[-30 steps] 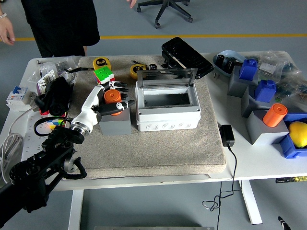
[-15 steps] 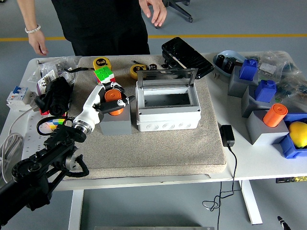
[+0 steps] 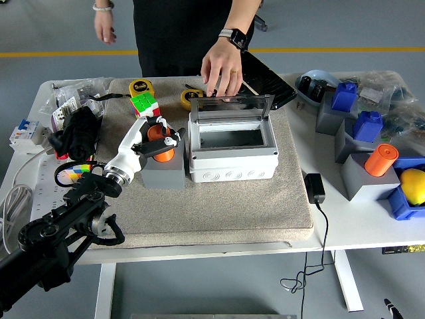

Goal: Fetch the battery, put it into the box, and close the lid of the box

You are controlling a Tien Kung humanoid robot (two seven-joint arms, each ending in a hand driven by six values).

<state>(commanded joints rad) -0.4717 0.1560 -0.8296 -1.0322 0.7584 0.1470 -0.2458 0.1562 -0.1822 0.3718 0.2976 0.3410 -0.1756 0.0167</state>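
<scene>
We note the left hand (image 3: pixel 154 138) reaching in from the lower left, its fingers clamped around the orange battery (image 3: pixel 158 141). The battery sits at the top of a grey block (image 3: pixel 163 170); we cannot tell whether it is lifted clear of the block or resting in it. The block stands on the beige mat (image 3: pixel 219 206), just left of the grey box (image 3: pixel 232 154).

The box is open: its clear lid (image 3: pixel 231 105) stands up at the far edge and the inside shows dark, with nothing visible in it. We see a person at the far side of the table (image 3: pixel 345 226), one hand (image 3: pixel 222 70) lowered to the top edge of the lid, fingertips touching or just above it; which, we cannot tell. The person's other hand (image 3: pixel 103 25) hangs well apart at the upper left.

Behind the left hand lies a coloured puzzle cube (image 3: pixel 143 103), with a yellow tape measure (image 3: pixel 139 86) just beyond it. On the right side of the table, well away from the box, a second orange cylinder (image 3: pixel 380 159) stands on another grey block (image 3: pixel 364 179), near blue pieces and a yellow ball (image 3: pixel 412 185). A black adapter (image 3: pixel 313 187) lies on the table just off the right edge of the mat.
</scene>
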